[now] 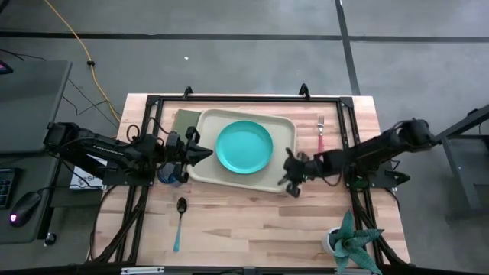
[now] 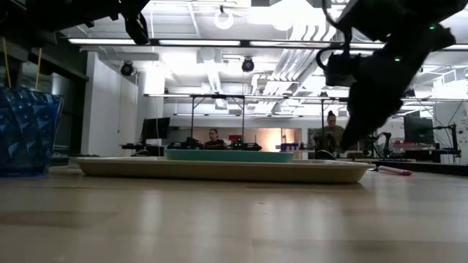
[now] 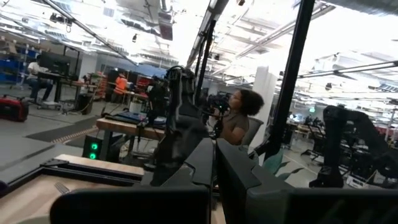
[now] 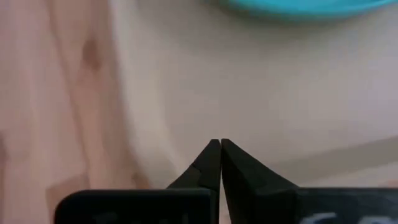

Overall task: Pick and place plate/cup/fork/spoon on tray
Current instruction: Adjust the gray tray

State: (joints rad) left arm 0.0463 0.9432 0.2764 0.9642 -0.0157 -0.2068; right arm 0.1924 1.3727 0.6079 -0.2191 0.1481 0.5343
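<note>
The teal plate (image 1: 244, 147) lies on the beige tray (image 1: 229, 177) at the table's middle; it also shows in the low view (image 2: 228, 155). The dark-blue cup (image 1: 170, 176) stands upright on the table by the tray's left edge (image 2: 25, 131). The pink-handled fork (image 1: 321, 136) lies on the table right of the tray. The teal-handled spoon (image 1: 179, 221) lies near the front edge. My left gripper (image 1: 208, 155) is shut and empty, level over the tray's left rim. My right gripper (image 1: 290, 174) is shut and empty, just above the tray's right near corner (image 4: 219, 144).
An olive-green flat rectangle (image 1: 183, 122) lies at the tray's far left corner. A potted plant (image 1: 351, 241) stands at the near right corner. A black frame (image 1: 244, 98) runs around the table. People sit in the room beyond (image 3: 239, 118).
</note>
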